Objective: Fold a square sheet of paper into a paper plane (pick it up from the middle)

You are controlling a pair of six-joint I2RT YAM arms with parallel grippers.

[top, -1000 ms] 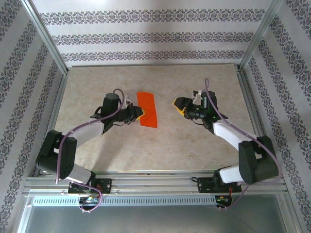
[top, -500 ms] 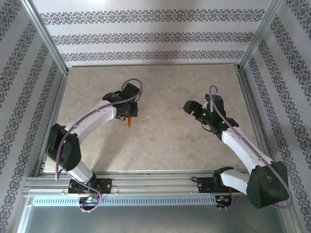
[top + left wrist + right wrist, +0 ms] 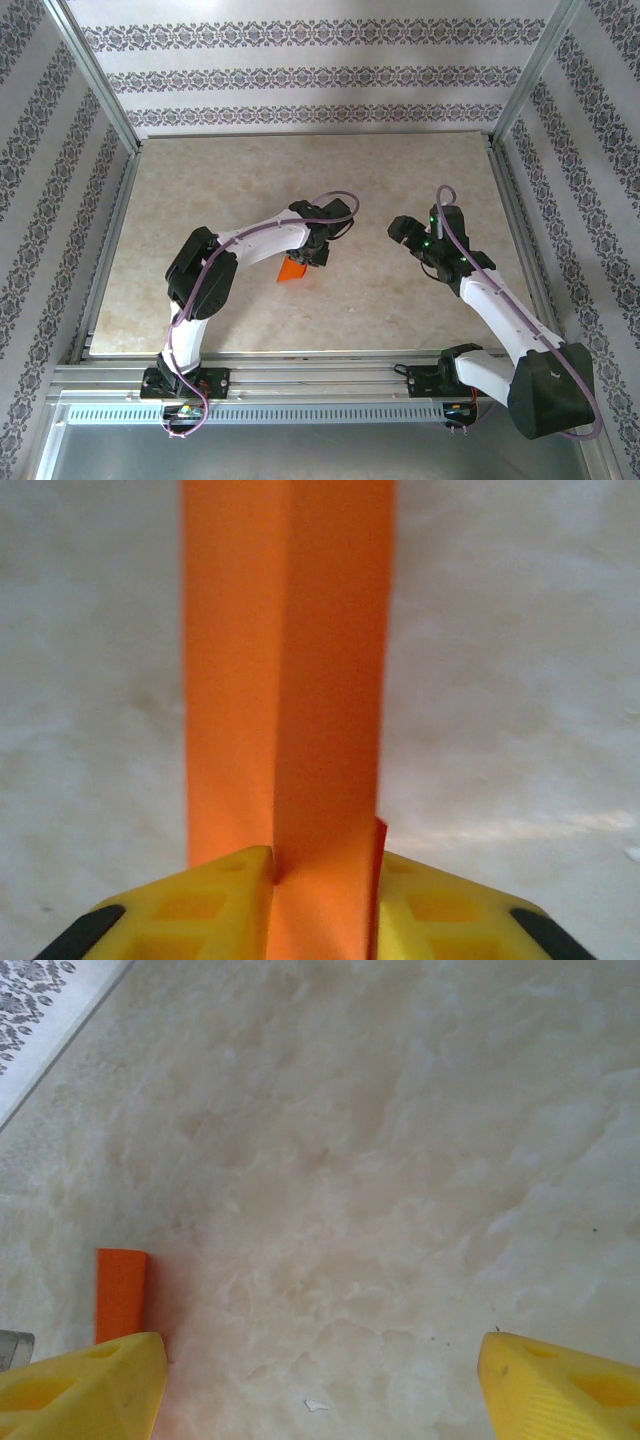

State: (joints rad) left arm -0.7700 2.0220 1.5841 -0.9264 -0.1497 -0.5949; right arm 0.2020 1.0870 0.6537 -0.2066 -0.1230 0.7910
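Left end effector [image 3: 322, 868] astride creased paper [image 3: 290, 680]

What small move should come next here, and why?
Probably bring the right tool, open and empty, toward the folded paper. It stands between the fingers of the left tool, its far end free, so a second hold looks needed for creasing.

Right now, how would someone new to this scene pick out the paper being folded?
Look at the beige marbled table, near its middle, under the left gripper. The folded paper sits between that gripper's yellow fingers: a narrow creased strip, the only bright orange-red thing against the pale surface.
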